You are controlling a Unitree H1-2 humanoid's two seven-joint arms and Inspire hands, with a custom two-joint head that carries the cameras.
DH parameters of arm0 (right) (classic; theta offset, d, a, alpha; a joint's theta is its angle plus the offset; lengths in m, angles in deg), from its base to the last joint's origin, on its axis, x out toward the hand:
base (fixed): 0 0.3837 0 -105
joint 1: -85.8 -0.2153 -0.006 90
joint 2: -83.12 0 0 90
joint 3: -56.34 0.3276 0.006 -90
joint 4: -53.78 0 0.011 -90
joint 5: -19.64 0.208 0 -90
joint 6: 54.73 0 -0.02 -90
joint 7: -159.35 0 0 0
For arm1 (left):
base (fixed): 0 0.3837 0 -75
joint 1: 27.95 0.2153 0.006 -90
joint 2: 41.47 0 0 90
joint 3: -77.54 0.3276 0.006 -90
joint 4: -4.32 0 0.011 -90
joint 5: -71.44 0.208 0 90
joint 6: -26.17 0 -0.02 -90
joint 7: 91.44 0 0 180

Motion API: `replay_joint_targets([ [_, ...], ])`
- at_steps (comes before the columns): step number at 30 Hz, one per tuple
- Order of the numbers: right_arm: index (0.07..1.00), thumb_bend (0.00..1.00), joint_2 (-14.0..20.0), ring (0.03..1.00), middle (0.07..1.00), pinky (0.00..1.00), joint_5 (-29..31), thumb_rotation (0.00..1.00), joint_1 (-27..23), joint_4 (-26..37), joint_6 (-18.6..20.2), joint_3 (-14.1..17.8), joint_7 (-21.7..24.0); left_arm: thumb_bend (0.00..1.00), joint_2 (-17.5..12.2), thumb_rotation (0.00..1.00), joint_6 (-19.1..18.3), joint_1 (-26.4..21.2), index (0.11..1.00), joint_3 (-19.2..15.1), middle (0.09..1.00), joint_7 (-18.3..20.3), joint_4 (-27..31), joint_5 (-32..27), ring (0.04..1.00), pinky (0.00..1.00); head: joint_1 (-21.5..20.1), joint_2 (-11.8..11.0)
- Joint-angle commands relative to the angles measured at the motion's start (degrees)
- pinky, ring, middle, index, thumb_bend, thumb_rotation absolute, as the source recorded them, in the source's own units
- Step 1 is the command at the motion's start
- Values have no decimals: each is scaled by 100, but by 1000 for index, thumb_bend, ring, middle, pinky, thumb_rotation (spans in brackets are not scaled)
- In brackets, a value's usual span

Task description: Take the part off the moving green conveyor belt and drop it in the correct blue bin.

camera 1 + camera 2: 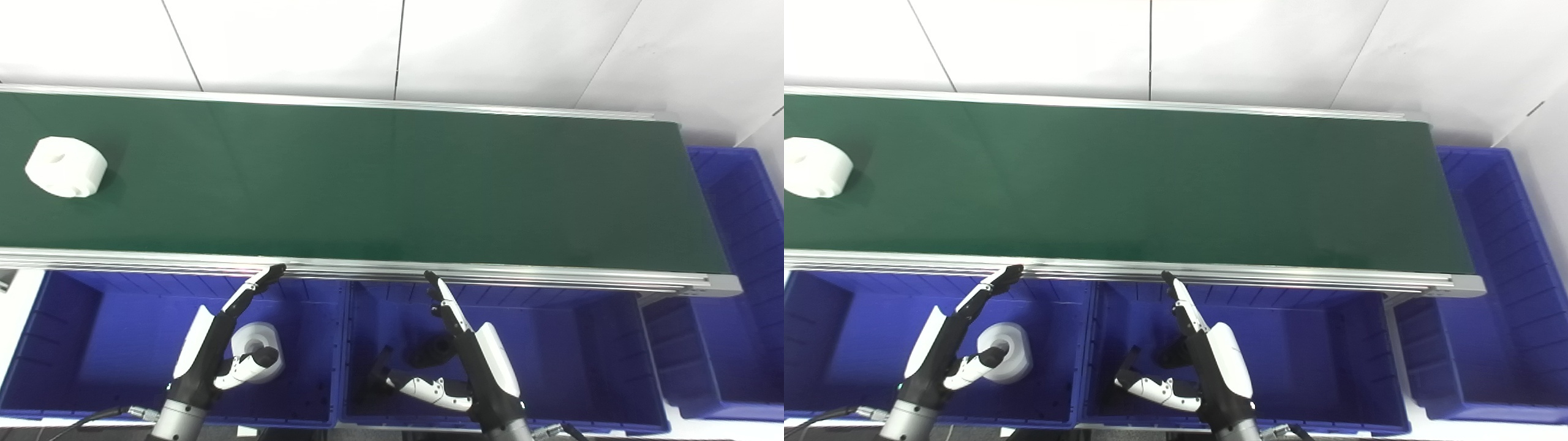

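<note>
A white cylindrical part [66, 166] with a hole in its top lies on the green conveyor belt [392, 184] at the far left. My left hand [217, 346] hovers open over the left blue bin [67, 343], fingers stretched toward the belt's near rail. That bin holds another white part [262, 355], partly hidden by my thumb. My right hand [468, 349] is open above the middle blue bin [576, 361], where a black part [432, 352] lies. Both hands are far from the part on the belt and hold nothing.
A third blue bin [744, 257] stands past the belt's right end. An aluminium rail [429, 272] runs along the belt's near edge, just above both hands' fingertips. White wall panels rise behind the belt.
</note>
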Motion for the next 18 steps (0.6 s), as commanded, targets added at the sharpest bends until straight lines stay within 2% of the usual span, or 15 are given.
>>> replay_joint_targets([
  [1, 1000, 755, -36, 941, 986, 850, 53, 607, 10, 72, -214, 7, -8, 724, -45, 974, 178, -20, 859, -58, 865, -40, 76, -100, 848, 827, 14, 8],
  [6, 1000, 759, -21, 938, 988, 844, 98, 609, -3, 60, -198, 11, 25, 725, -24, 970, 178, -38, 855, -56, 860, -31, 67, -97, 840, 818, 51, 0],
  [8, 1000, 761, -9, 937, 986, 844, 92, 609, -6, 26, -222, 22, 6, 723, 1, 961, 178, -41, 849, -34, 854, -73, 57, -86, 834, 811, 159, -67],
  [9, 1000, 761, 6, 938, 985, 848, 93, 607, -7, -20, -276, 29, -19, 723, 10, 960, 178, -48, 848, 1, 854, -117, 26, -54, 832, 809, 413, -241],
  [10, 999, 757, 20, 936, 982, 841, 97, 606, -8, -63, -326, 36, -40, 720, 19, 960, 178, -57, 848, 37, 855, -160, -5, -23, 832, 803, 559, -303],
  [14, 1000, 767, 155, 938, 991, 820, 201, 625, 19, -226, -495, 86, -31, 688, 55, 924, 178, -120, 833, 317, 838, -464, -136, 178, 817, 781, 1512, -788],
  [15, 1000, 773, 184, 942, 996, 816, 250, 625, 27, -274, -541, 104, -33, 689, 92, 892, 178, -128, 821, 378, 828, -519, -170, 146, 804, 762, 1847, -1005],
  [17, 1000, 769, 219, 945, 999, 817, 261, 624, 15, -377, -690, 125, -97, 707, 166, 861, 178, -116, 808, 399, 820, -469, -242, -9, 793, 747, 2062, -1158],
  [18, 1000, 758, 225, 960, 1000, 847, 266, 619, 4, -435, -767, 138, -119, 738, 185, 836, 178, -102, 797, 376, 816, -387, -279, -64, 788, 740, 2157, -1231],
])
